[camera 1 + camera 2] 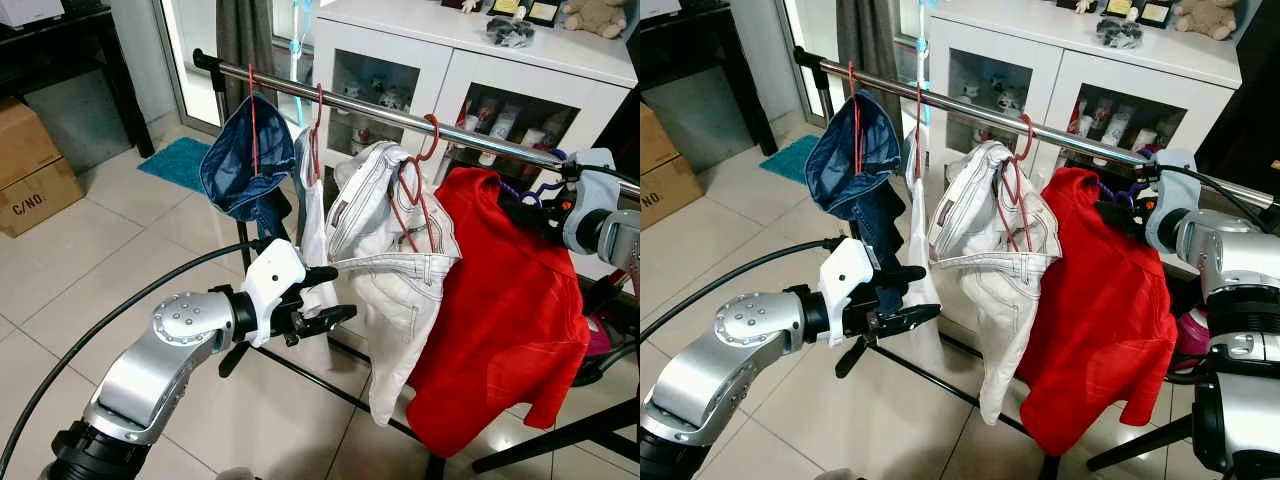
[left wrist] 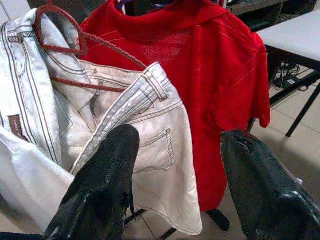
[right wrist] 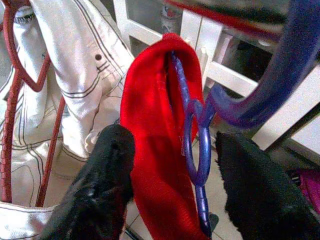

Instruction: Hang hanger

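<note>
Hanging near the right end of the metal rail (image 1: 400, 118), the red shirt (image 1: 500, 300) rides on a purple hanger (image 3: 197, 150) whose hook curves up to the rail. Right gripper (image 3: 172, 185) sits at the shirt's collar, its fingers spread well apart on either side of the hanger neck, gripping nothing. Left gripper (image 1: 325, 297) is raised below the rail, in front of the white jeans (image 1: 395, 250) on a red hanger (image 1: 410, 200); its fingers are likewise parted and empty. A blue garment (image 1: 240, 165) hangs toward the rail's left end.
</note>
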